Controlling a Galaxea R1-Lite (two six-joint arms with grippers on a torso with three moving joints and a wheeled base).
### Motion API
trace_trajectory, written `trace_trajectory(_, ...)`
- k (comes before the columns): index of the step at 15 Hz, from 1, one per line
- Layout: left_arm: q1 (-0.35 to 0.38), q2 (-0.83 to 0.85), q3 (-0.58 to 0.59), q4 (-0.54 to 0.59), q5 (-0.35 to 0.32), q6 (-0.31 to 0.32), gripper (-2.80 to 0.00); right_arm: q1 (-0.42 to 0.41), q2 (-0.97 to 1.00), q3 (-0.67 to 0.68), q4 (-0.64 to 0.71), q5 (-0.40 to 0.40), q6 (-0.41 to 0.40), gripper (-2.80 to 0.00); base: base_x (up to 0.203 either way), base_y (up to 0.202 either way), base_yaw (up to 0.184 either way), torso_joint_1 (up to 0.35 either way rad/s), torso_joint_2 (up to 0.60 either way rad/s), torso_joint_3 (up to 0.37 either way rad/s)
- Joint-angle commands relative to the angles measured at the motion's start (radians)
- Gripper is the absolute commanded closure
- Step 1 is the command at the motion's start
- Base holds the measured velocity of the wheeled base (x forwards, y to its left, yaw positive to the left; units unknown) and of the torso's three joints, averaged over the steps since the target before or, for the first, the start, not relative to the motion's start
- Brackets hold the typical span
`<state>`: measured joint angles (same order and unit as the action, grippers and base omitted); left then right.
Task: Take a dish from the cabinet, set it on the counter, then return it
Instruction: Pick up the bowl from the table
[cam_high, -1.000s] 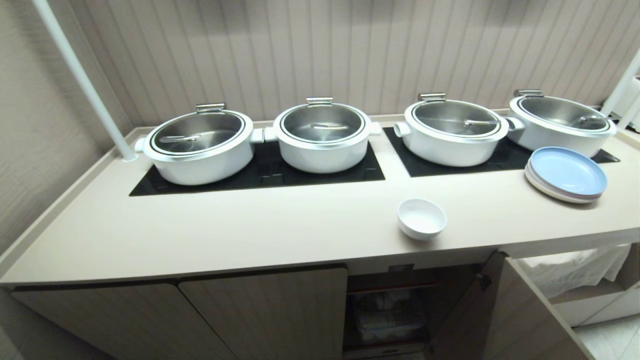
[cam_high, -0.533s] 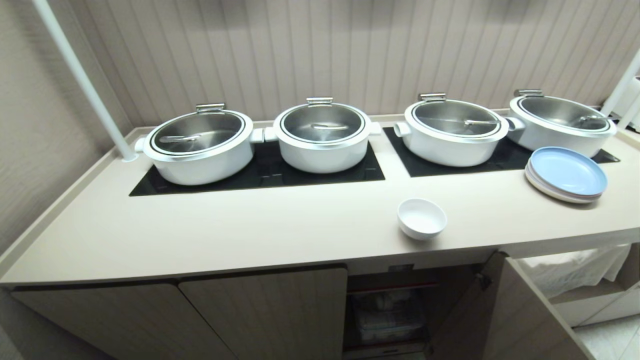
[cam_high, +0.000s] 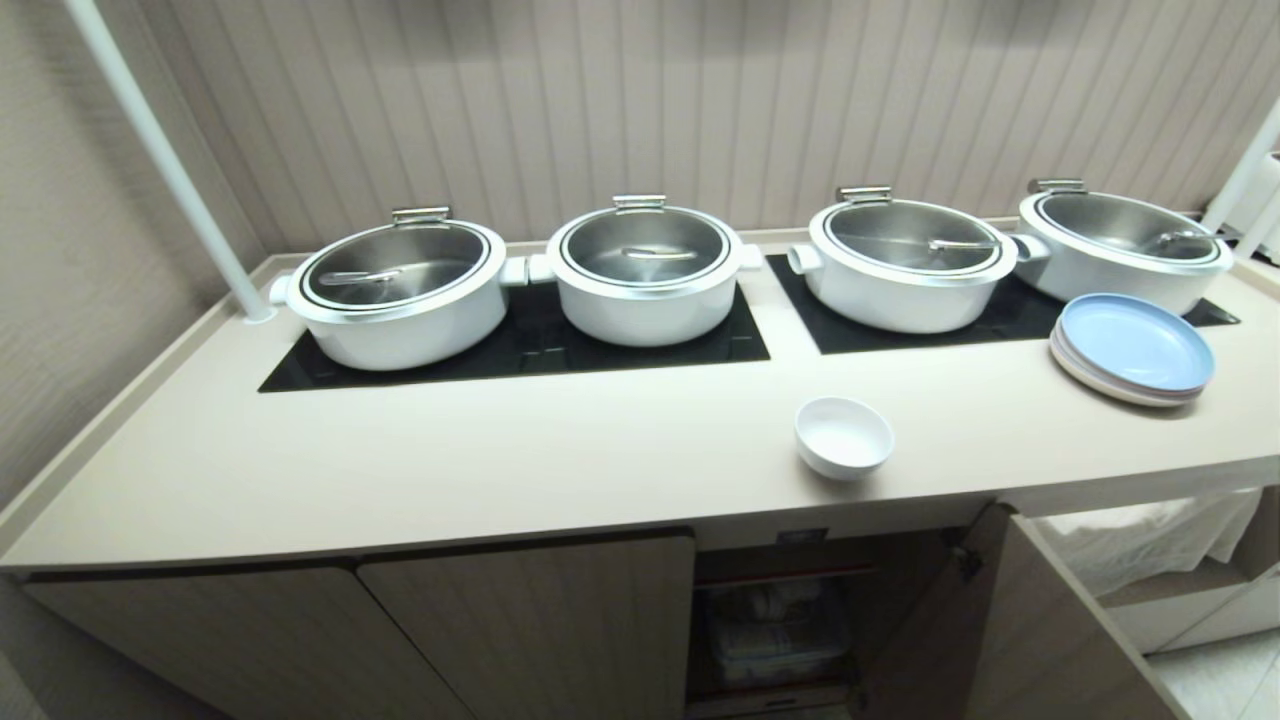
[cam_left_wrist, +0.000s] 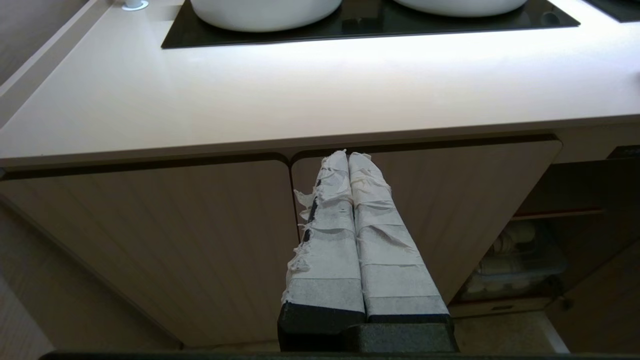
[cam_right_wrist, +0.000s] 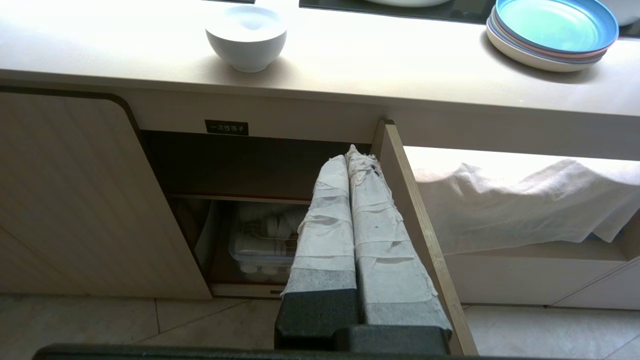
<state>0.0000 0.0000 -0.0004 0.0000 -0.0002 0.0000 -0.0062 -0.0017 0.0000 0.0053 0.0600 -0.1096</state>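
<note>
Dish (cam_high: 843, 436): small white bowl, upright and empty, set near the front edge of the counter, directly above the open cabinet bay; likely parked there as the halfway stop of the task, within easy reach for the return.
Counter (cam_high: 500, 460): long beige top with raised rim; front strip bare apart from the dish, so room to set down and lift again.
Cabinet (cam_high: 520, 620): two ribbed doors shut on the left; one bay open at the centre, hence the way back for the dish already clear.
Open door (cam_right_wrist: 420, 235): swung out toward the robot, edge-on just beside the right gripper; a thing to steer round on the return.
Pots (cam_high: 400, 290): four white pots with glass lids, ranged on black glass panels along the back wall, well apart from the dish.
Cloth (cam_right_wrist: 520, 200): white, draped over the shelf right of the open bay.
Plates (cam_high: 1135, 348): shallow stack, blue on top, at the right of the counter, near the last pot.
Clear bin (cam_right_wrist: 260, 245): on the lower shelf inside the bay, holding white ware; details too dim to tell.
Left gripper (cam_left_wrist: 349, 156): low before the shut doors, taped fingers pressed together, nothing between; idle.
Right gripper (cam_right_wrist: 350, 152): low before the open bay, below the dish, fingers clenched on nothing; judged paused between setting down and retrieval.
Label (cam_right_wrist: 226, 127): small black tag above the open bay.
</note>
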Motion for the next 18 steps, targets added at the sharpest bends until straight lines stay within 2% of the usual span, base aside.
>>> trace_trajectory(1, 0.000, 0.000, 0.000, 0.000, 0.000, 0.000, 0.00, 0.000, 0.002, 0.000, 0.001, 0.000, -0.001, 0.00, 0.000, 0.000, 0.000, 0.000, 0.00, 0.000)
trace_trajectory(18, 0.000, 0.000, -0.001, 0.000, 0.000, 0.000, 0.00, 0.000, 0.002, 0.000, -0.001, 0.001, -0.001, 0.00, 0.000, 0.000, 0.000, 0.000, 0.00, 0.000)
